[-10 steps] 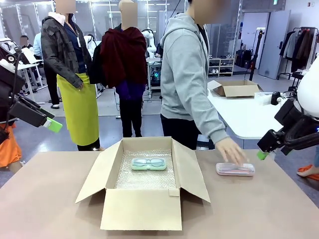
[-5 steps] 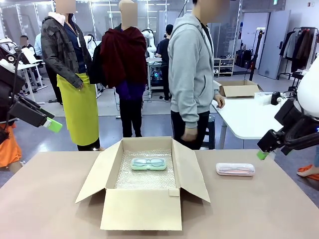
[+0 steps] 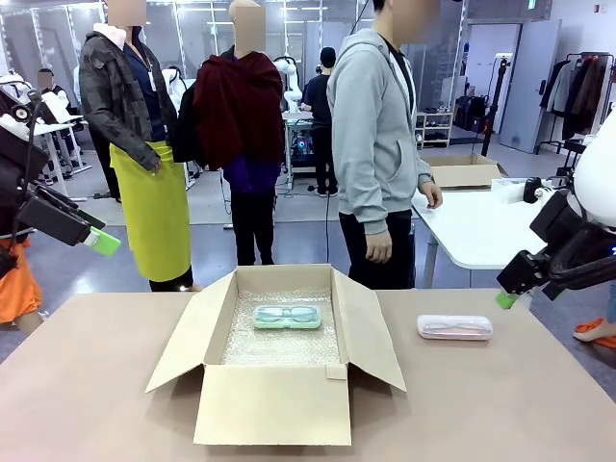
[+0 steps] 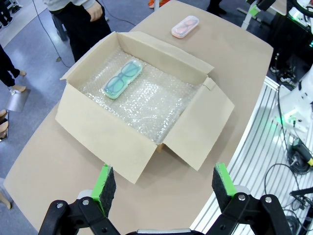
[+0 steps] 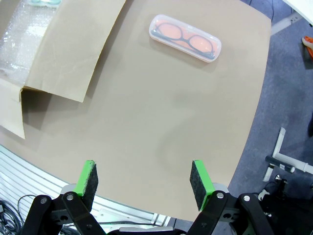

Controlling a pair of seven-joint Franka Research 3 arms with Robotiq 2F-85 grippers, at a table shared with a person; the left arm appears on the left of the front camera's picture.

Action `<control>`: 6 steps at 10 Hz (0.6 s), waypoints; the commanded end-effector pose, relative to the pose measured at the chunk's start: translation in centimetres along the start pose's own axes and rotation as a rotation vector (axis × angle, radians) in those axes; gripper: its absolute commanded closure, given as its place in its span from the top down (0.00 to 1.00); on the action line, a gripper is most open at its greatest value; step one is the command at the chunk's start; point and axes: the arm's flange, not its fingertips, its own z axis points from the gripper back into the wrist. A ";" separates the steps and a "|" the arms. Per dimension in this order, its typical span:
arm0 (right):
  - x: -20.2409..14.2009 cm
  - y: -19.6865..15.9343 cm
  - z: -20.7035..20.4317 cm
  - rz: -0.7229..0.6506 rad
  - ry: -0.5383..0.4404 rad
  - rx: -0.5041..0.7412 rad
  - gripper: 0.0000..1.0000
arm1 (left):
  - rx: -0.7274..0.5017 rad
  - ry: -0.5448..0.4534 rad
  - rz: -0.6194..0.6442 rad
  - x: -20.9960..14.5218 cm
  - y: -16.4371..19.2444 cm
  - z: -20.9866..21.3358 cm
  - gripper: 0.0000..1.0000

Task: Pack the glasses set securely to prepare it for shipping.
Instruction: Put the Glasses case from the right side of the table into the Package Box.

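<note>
My left gripper (image 4: pixel 164 169) and right gripper (image 5: pixel 143 166) hover open, empty; green case (image 3: pixel 287 316) sits cushioned in box (image 3: pixel 274 404), pink case (image 3: pixel 454 327) awaits packing.

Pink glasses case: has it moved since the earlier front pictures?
No. The pink case lies at the same spot, with the same gap from the cardboard box.
</note>
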 end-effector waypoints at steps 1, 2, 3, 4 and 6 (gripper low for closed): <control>-0.1 -0.1 0.0 0.002 0.008 0.000 0.95 | -0.004 -0.004 -0.004 0.0 0.0 0.1 1.00; -0.1 -0.1 0.0 0.002 0.008 0.000 0.95 | -0.004 -0.004 -0.004 0.0 0.0 0.1 1.00; -0.1 -0.1 0.0 0.002 0.008 0.000 0.95 | -0.004 -0.004 -0.004 0.0 0.0 0.1 1.00; -0.1 -0.1 0.0 0.002 0.008 0.000 0.95 | -0.004 -0.004 -0.004 0.0 0.0 0.1 1.00; 2.0 -1.5 0.2 0.039 0.019 0.016 0.95 | -0.004 -0.004 -0.004 0.0 0.0 0.1 1.00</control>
